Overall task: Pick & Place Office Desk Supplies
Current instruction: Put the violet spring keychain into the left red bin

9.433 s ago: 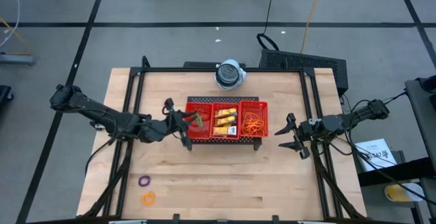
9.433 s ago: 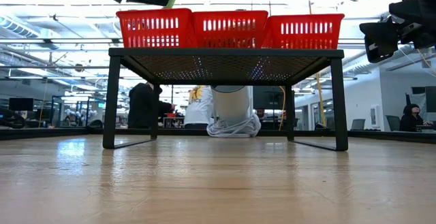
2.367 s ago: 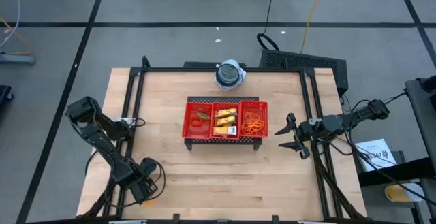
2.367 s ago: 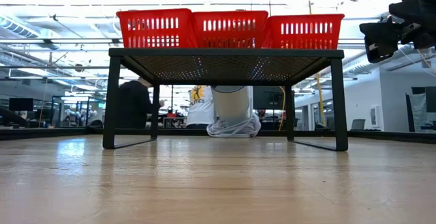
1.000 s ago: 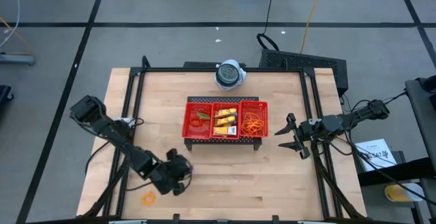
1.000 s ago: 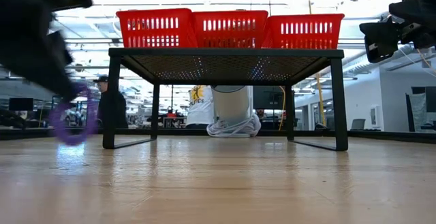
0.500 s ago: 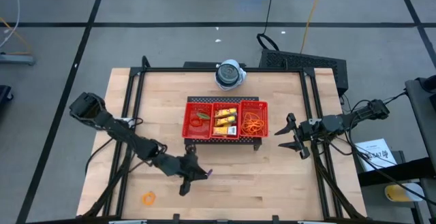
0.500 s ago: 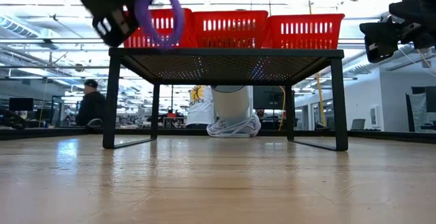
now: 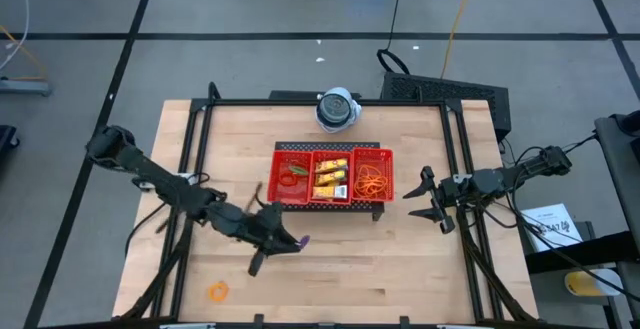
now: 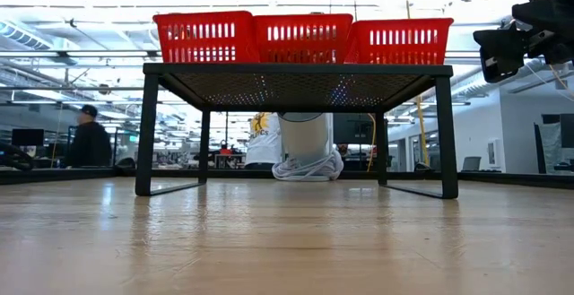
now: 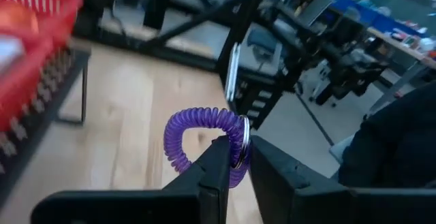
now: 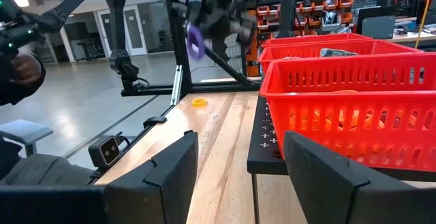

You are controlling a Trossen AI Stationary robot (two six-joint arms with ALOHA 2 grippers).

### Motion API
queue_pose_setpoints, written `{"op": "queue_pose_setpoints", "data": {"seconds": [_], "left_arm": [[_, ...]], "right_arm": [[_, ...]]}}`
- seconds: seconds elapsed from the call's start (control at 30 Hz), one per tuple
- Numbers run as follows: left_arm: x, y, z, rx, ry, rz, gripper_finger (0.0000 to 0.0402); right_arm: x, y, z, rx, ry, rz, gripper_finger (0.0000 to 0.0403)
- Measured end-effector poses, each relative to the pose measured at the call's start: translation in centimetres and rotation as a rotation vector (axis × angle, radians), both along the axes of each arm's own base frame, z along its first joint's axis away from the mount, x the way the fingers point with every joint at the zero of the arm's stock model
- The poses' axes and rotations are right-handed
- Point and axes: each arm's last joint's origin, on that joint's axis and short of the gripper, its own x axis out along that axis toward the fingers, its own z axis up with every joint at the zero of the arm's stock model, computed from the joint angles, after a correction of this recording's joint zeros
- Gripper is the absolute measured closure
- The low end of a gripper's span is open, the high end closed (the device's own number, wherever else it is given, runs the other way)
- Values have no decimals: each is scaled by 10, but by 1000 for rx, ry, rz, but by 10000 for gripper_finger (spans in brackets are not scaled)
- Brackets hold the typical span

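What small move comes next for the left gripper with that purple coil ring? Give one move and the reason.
Probably carry it on toward the red tray's left compartment. The left gripper pinches the purple coil ring in the air, short of the tray's near-left corner, and that compartment already holds similar small rings. The right gripper waits open beside the tray.

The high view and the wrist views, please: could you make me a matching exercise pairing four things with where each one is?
Things:
1. purple coil ring
2. orange ring
3. rubber bands
4. yellow packets

Places:
A. middle compartment of the red tray
B. between the left gripper's fingers
C. bare table, near the front left corner
D. the tray compartment nearest the open right gripper

Pairs: 1-B, 2-C, 3-D, 4-A
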Motion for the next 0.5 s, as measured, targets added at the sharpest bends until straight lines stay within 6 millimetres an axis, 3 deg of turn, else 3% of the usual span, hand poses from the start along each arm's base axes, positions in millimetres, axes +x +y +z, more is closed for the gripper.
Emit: {"op": "queue_pose_setpoints", "data": {"seconds": [0.27, 0.5], "left_arm": [[-17, 19, 34, 115, -167, 94, 339], [-23, 37, 47, 251, -235, 260, 339]], "right_arm": [[0, 0, 0, 0, 0, 0, 197], [0, 0, 0, 0, 0, 0, 197]]}}
